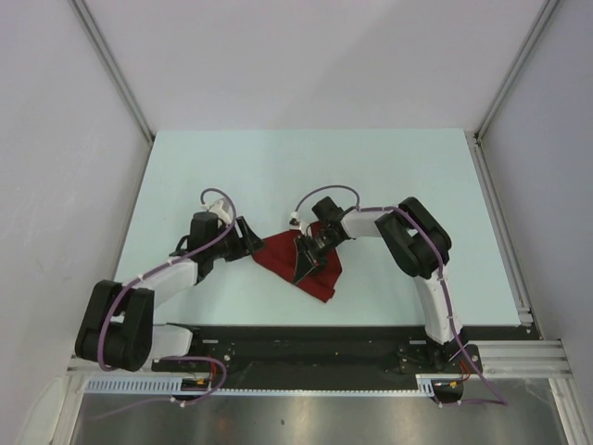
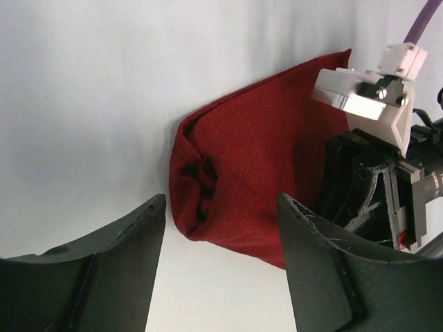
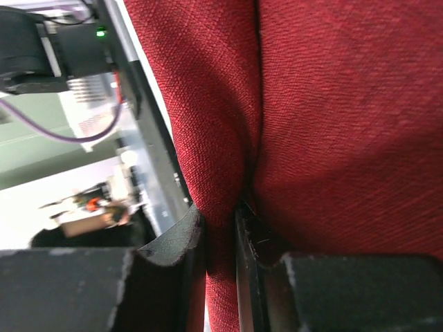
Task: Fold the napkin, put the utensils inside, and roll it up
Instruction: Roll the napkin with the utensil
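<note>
The dark red napkin (image 1: 313,271) lies bunched and partly folded on the table between the two arms. My right gripper (image 1: 307,263) is shut on a pinched fold of it; in the right wrist view the cloth (image 3: 332,104) fills the middle and right of the frame and runs down between the two fingers (image 3: 220,221). My left gripper (image 1: 251,243) sits just off the napkin's left end, apart from it. In the left wrist view it (image 2: 220,202) is open and holds nothing, with the napkin's rolled end (image 2: 242,166) just ahead. No utensils are in view.
The pale table (image 1: 278,167) is bounded by white walls at the back and sides. A metal rail (image 1: 500,232) runs along its right edge. A black base bar (image 1: 306,343) carrying both arms spans the near edge. In the left wrist view the right arm's wrist (image 2: 374,104) stands over the napkin.
</note>
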Available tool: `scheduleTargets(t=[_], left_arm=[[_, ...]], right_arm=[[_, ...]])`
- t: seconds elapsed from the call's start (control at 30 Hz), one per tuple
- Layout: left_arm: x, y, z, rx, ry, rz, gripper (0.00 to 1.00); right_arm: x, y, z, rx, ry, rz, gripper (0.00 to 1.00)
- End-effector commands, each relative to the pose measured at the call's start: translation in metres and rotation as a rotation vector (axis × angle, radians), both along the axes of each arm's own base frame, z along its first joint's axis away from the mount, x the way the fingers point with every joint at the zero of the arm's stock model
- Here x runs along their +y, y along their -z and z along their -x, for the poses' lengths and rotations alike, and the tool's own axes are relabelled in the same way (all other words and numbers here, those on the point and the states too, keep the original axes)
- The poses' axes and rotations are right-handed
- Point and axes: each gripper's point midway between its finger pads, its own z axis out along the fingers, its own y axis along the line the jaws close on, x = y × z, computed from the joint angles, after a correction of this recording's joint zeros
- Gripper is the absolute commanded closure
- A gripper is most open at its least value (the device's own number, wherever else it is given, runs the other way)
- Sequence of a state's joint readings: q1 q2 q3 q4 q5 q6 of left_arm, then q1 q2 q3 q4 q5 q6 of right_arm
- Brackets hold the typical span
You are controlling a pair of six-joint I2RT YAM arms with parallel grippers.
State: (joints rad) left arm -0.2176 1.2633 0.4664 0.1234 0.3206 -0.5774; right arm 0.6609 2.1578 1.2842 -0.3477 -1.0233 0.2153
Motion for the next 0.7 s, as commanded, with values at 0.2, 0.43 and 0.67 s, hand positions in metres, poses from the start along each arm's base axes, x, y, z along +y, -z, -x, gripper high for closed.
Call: scheduleTargets(t=[0.2,0.43,0.67], left_arm=[[-0.024,0.009,-0.013,-0.001,0.061,0.081,0.44],[-0.027,0.016,-0.018,0.021,0.062,0.069,0.93],[-0.020,0.027,-0.020,0.100,0.038,0.006,1.00]], right_arm=[[-0.014,0.021,-0.014,0.117,0.060,0.030,0.91],[-0.015,0.012,-0.023,0.096,0.069,0.031,0.75],[-0.012,-0.049,-0.060,-0.114,0.122,0.023,0.47]])
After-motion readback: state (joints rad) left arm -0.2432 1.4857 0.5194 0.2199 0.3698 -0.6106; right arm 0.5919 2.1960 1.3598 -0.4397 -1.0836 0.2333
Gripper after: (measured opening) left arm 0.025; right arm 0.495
